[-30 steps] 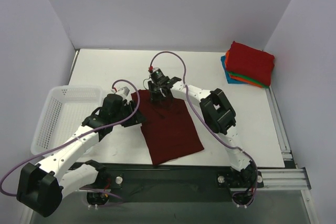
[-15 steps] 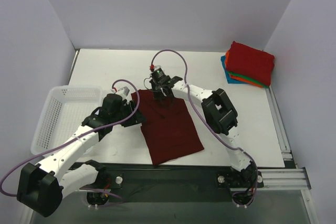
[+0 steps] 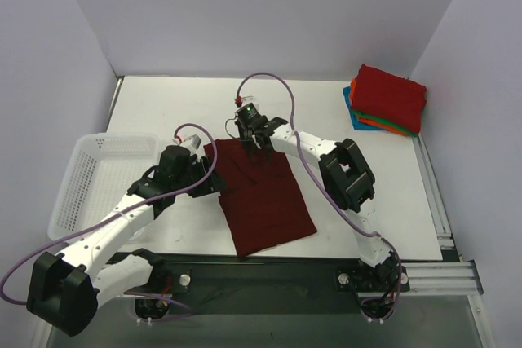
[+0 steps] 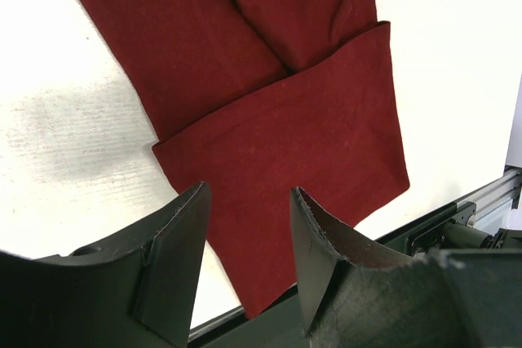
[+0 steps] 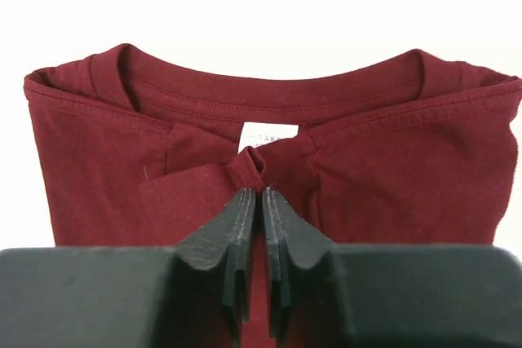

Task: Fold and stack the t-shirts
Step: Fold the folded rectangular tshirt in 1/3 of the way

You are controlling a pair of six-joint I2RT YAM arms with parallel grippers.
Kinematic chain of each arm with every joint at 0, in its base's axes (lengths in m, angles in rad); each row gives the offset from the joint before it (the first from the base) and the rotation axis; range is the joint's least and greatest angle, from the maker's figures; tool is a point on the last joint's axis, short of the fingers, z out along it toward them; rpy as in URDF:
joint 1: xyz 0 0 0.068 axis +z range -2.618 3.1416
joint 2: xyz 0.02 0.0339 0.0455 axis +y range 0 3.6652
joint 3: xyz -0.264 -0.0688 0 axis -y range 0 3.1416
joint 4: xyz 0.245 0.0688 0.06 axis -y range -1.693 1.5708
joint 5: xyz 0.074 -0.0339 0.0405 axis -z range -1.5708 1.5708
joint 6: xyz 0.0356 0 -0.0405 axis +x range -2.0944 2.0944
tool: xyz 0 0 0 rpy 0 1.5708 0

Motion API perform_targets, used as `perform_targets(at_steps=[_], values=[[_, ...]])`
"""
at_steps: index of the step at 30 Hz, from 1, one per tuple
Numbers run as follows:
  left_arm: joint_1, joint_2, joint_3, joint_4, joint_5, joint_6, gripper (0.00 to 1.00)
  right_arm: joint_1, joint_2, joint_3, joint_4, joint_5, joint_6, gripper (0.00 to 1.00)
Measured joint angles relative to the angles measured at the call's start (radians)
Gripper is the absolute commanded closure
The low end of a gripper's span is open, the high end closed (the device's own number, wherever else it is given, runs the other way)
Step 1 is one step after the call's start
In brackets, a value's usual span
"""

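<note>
White mesh basket (image 3: 81, 193) stands at the 9 o'clock edge of the counter (image 3: 163, 112) with nothing showing inside it. Just to its right, the left hand (image 4: 249, 197) hovers over the 9 o'clock side of the maroon t-shirt (image 3: 265, 197). Its fingers are parted to a middling gap and hold nothing, and the cloth lies flat beneath them. The shirt lies in the middle of the counter as a narrow strip with no sleeve sticking out. The left wrist view shows one layer lapped over another, so the sides appear to be turned in already. Its long axis runs from the collar (image 5: 269, 103) at about 11 o'clock to the hem at about 5 o'clock. The cloth is smooth except for a small pucker below the white label (image 5: 269, 134). There the right hand (image 5: 260, 191) has its fingers pressed together on a pinch of fabric, reaching in from the hem side. The right arm is therefore the nearer one to the collar end. A crosswise fold would likely carry that end along the strip toward 5 o'clock while the left hand guards the side. At 2 o'clock, well apart, the stack (image 3: 390, 97) of folded shirts sits in the far corner, bright red on top with orange, green and blue edges beneath.
</note>
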Motion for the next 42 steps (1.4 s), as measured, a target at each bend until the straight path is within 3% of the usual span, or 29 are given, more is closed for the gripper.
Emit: perform_targets(at_steps=[3, 4, 7, 13, 21, 42], values=[[0.004, 0.003, 0.000, 0.000, 0.000, 0.002, 0.46, -0.002, 0.000, 0.000, 0.000, 0.006, -0.013, 0.74], [0.004, 0.006, 0.000, 0.000, 0.001, 0.003, 0.46, -0.003, 0.001, 0.000, -0.001, 0.010, -0.020, 0.60], [0.004, 0.017, 0.000, 0.000, 0.001, 0.003, 0.46, -0.003, 0.001, 0.005, -0.008, 0.022, -0.031, 0.51], [0.005, 0.039, -0.004, 0.010, 0.009, -0.002, 0.46, -0.008, -0.016, -0.006, -0.027, 0.043, -0.030, 0.53], [0.005, 0.063, -0.016, 0.042, 0.024, -0.037, 0.48, -0.029, -0.210, -0.149, -0.050, -0.011, 0.048, 0.78], [0.006, 0.073, -0.086, 0.088, 0.024, -0.109, 0.46, -0.060, -0.079, -0.193, -0.032, -0.132, 0.130, 0.81]])
